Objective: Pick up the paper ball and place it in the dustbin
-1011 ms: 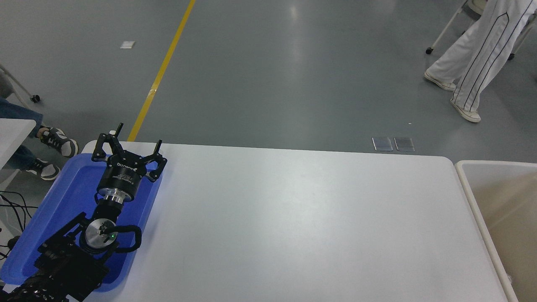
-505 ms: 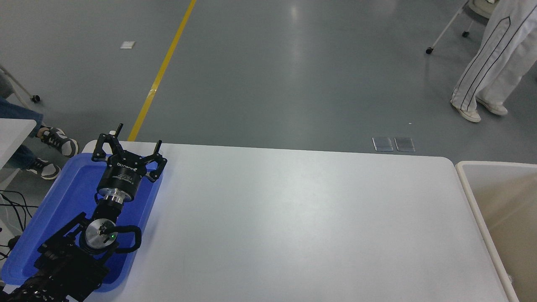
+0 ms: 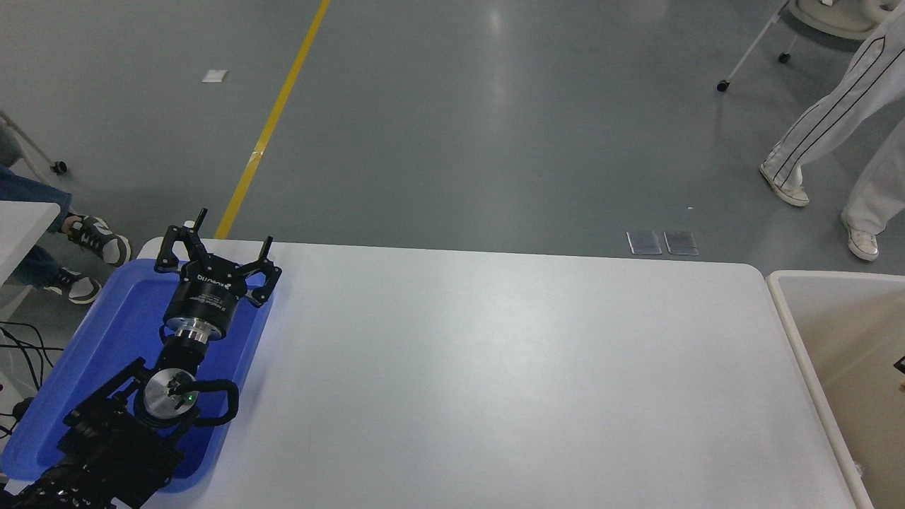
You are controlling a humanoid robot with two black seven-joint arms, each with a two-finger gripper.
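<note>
Paper ball is nowhere to be seen from where I stand: not on the white table, not in the part of the dustbin that shows at the right edge. Inside that cream bin, hard against the picture's edge, a small dark shape with a speck of tan has appeared that was not there half a second ago. I take it for the tip of the right arm coming in over the bin, perhaps with the ball, but it is too small and too cut off to say, and I cannot tell how its jaws stand. If so, the drop would be close.

Left gripper sits parked over the far end of the blue tray, jaws spread wide, holding nothing, unmoved over the last second.

Beyond the table, a person in white striped trousers has walked further right across the grey floor; another person's sneakers show at the left. Nothing lies on the tabletop between tray and bin to get in the way.
</note>
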